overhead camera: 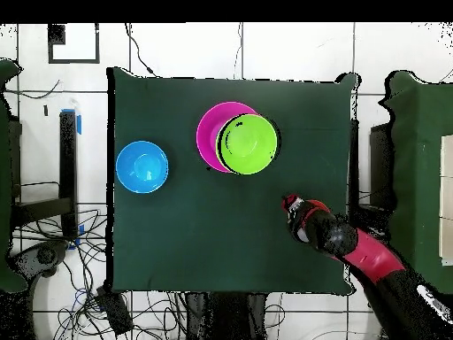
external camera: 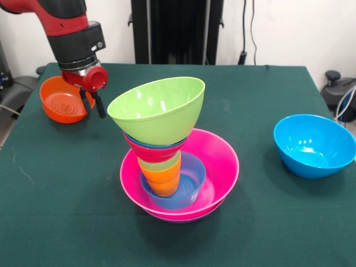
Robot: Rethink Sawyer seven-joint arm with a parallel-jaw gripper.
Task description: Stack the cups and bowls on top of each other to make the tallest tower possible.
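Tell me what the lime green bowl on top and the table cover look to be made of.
The lime green bowl looks like glossy moulded plastic: bright highlights streak its smooth inner wall, and the rim is thin and even. The table cover appears to be dark green cloth, possibly felt: matte, no reflections, with faint creases.

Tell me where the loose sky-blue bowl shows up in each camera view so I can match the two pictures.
Front view: the sky-blue bowl sits alone on the green cloth at the right, right of the tower.
Overhead view: the sky-blue bowl sits at the left of the cloth, left of the tower.
Shared landmark: the lime green bowl topping the tower, seen in the overhead view as a green disc over the pink bowl.
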